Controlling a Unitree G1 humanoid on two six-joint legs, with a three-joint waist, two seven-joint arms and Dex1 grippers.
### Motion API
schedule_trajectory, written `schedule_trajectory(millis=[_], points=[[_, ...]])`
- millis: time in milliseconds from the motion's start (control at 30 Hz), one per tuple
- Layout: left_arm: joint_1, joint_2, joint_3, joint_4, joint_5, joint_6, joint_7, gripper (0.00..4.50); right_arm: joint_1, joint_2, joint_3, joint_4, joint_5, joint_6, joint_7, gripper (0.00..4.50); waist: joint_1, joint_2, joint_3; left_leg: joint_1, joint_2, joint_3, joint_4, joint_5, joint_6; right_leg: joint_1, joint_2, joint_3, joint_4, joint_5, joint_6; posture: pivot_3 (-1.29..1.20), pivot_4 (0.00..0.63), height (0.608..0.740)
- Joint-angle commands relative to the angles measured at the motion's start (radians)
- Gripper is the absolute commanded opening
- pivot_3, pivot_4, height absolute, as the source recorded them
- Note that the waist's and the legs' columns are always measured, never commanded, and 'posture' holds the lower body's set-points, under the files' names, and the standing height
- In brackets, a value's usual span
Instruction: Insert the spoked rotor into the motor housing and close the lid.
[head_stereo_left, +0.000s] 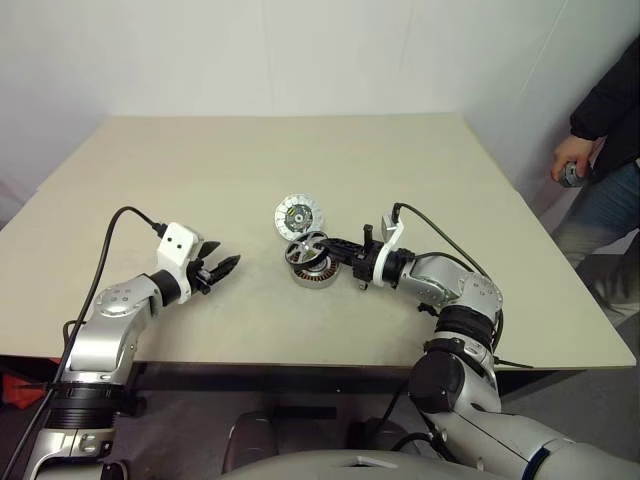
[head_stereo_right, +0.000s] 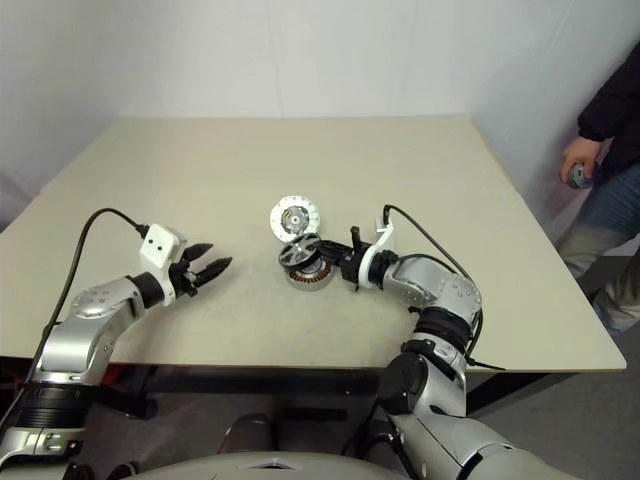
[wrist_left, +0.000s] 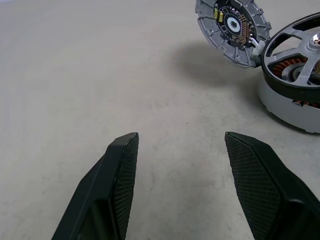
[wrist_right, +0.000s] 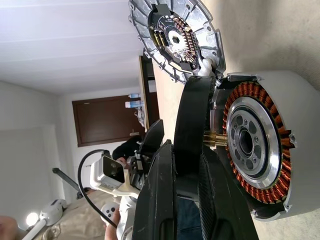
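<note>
Over the motor housing (head_stereo_left: 312, 268) mid-table (head_stereo_left: 200, 170), right tool (head_stereo_left: 325, 246) clamped on spoked rotor (wrist_left: 295, 55), held tilted above the windings. Lid (head_stereo_left: 300, 214) stands open, hinged at housing's far rim. Left tool (head_stereo_left: 220, 268) well apart from housing, fingers spread, empty.

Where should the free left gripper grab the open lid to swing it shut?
The lid lies open beyond the motor housing, joined at the near rim. I'd pinch its far free rim, coming from the left gripper side; the right gripper occupies the other.
</note>
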Motion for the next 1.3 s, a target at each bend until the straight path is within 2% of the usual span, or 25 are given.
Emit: schedule_trajectory(millis=[33,67,100,267,433,467,633,767,900,1000,1100,1200,1300], points=[[-0.022,0.007,0.004,-0.012,0.004,-0.021,0.000,2.89,0.005,-0.005,0.014,-0.046,0.033,-0.014,-0.013,0.26,0.000,0.000,0.000,0.000,0.000,0.000,0.000,0.000,0.000,0.000,0.000,0.000,0.000,0.000,0.000,0.00,0.000,0.740],[-0.023,0.007,0.004,-0.010,0.005,-0.022,0.000,2.89,0.008,-0.006,0.020,-0.053,0.032,-0.020,-0.017,0.26,0.001,0.000,0.000,0.000,0.000,0.000,0.000,0.000,0.000,0.000,0.000,0.000,0.000,0.000,0.000,0.00,0.000,0.740],[-0.024,0.006,0.003,-0.009,0.005,-0.023,-0.001,2.89,0.012,-0.008,0.029,-0.060,0.032,-0.026,-0.015,0.98,0.001,0.000,0.000,0.000,0.000,0.000,0.000,0.000,0.000,0.000,0.000,0.000,0.000,0.000,0.000,0.00,0.000,0.740],[-0.029,0.004,0.001,-0.003,0.006,-0.026,-0.002,2.89,0.026,-0.011,0.065,-0.096,0.043,-0.046,-0.006,2.55,0.000,0.000,0.000,0.000,0.000,0.000,0.000,0.000,0.000,0.000,0.000,0.000,0.000,0.000,0.000,0.00,0.000,0.740],[-0.033,0.001,-0.004,0.000,0.006,-0.026,0.000,2.89,0.037,-0.019,0.095,-0.129,0.071,-0.065,0.033,4.34,-0.001,0.000,0.000,-0.001,0.000,0.000,0.000,0.000,0.000,0.000,0.000,0.000,0.000,0.000,0.000,0.00,0.000,0.740],[-0.033,0.000,-0.005,0.001,0.007,-0.027,0.000,2.89,0.039,-0.021,0.101,-0.138,0.078,-0.069,0.044,4.46,-0.001,0.000,0.000,0.000,0.000,0.000,0.000,0.000,0.000,0.000,0.000,0.000,0.000,0.000,0.000,0.00,0.000,0.740],[-0.031,-0.005,-0.009,0.001,0.007,-0.030,0.002,2.89,0.054,-0.032,0.130,-0.173,0.109,-0.103,0.075,4.46,-0.001,0.000,0.000,-0.001,0.000,0.000,0.000,0.000,0.000,0.000,0.000,0.000,0.000,0.000,0.000,0.00,0.000,0.740],[-0.030,-0.006,-0.011,0.001,0.005,-0.031,0.003,2.89,0.059,-0.064,0.189,-0.236,0.128,-0.119,0.156,4.46,0.000,0.000,0.000,-0.002,0.000,0.000,0.000,0.000,0.000,0.000,0.000,0.000,-0.001,0.000,0.000,0.00,0.000,0.740],[-0.034,-0.008,-0.014,0.008,0.005,-0.035,0.003,2.89,0.057,-0.185,0.369,-0.354,0.003,-0.225,0.365,4.46,0.003,0.000,0.000,-0.003,0.000,0.000,0.000,0.000,0.000,0.000,0.000,0.000,-0.001,0.000,0.000,0.00,0.000,0.740],[-0.036,-0.010,-0.015,0.012,0.005,-0.037,0.003,2.89,0.026,-0.255,0.456,-0.348,-0.057,-0.299,0.482,4.46,0.003,0.000,0.000,-0.004,0.000,0.000,0.000,0.000,0.000,0.000,0.000,0.000,-0.001,0.000,0.001,0.00,0.000,0.740],[-0.039,-0.013,-0.016,0.016,0.005,-0.039,0.004,2.89,0.014,-0.322,0.594,-0.347,-0.166,-0.354,0.580,4.46,0.003,0.000,0.000,-0.004,0.000,0.000,0.000,0.000,0.000,0.000,0.000,-0.001,-0.001,0.000,0.000,0.00,0.000,0.740],[-0.041,-0.018,-0.019,0.019,0.006,-0.042,0.008,2.89,0.013,-0.374,0.749,-0.351,-0.281,-0.424,0.692,4.46,0.003,-0.001,0.000,-0.004,0.000,0.000,0.000,0.000,0.000,0.000,0.000,-0.001,-0.002,0.000,0.000,0.00,0.000,0.740],[-0.041,-0.023,-0.021,0.020,0.008,-0.043,0.012,2.89,-0.001,-0.390,0.840,-0.325,-0.363,-0.483,0.768,4.46,0.003,-0.001,0.000,-0.006,0.000,0.000,0.000,0.000,0.001,-0.001,0.000,-0.001,-0.002,0.000,0.000,0.00,0.000,0.740]])
